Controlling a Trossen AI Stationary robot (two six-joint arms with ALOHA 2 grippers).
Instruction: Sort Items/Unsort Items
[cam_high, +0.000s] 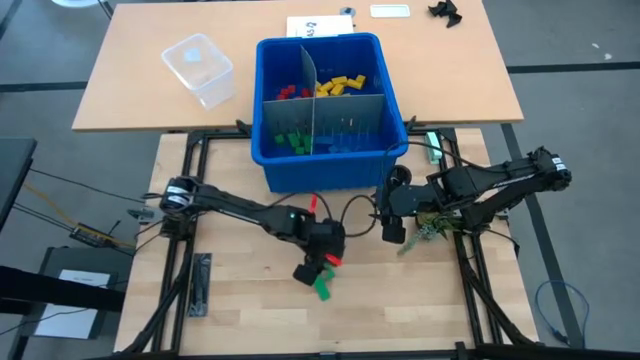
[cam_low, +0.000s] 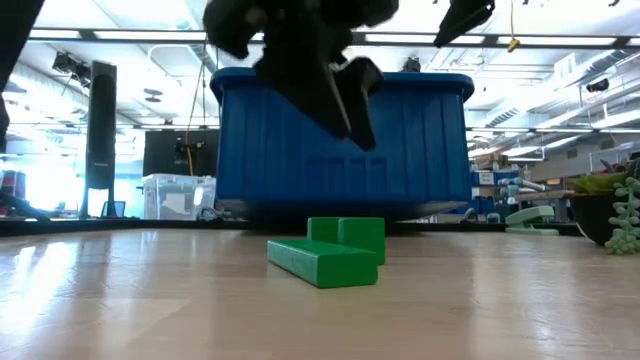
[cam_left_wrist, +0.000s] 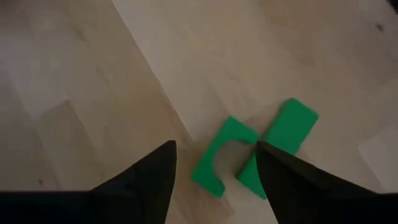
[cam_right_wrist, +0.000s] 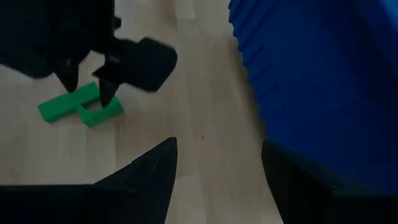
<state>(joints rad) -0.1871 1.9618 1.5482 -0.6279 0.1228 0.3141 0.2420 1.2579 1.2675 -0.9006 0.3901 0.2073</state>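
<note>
Two green items lie touching on the wooden table, flat on their broad faces: an arch-shaped piece (cam_left_wrist: 222, 155) and a flat bar (cam_left_wrist: 285, 138). The low view shows them as a pair (cam_low: 330, 252) in front of the blue bin (cam_low: 340, 140). My left gripper (cam_left_wrist: 216, 146) hangs open above them with its fingers on either side of the arch piece, clear of it (cam_low: 350, 100). My right gripper (cam_right_wrist: 219, 144) waits open near the bin's front right corner (cam_high: 392, 230). Inside the bin (cam_high: 265, 160) lie red (cam_high: 290, 92), yellow (cam_high: 342, 84) and green (cam_high: 293, 140) items.
Grey divider sheets (cam_high: 312, 90) split the bin into compartments. On the far table stand a clear plastic tub (cam_high: 200, 68), papers (cam_high: 320, 25) and a black object (cam_high: 447, 12). A small green plant sprig (cam_high: 428, 232) lies by my right gripper. Bare wood stretches around the green pair.
</note>
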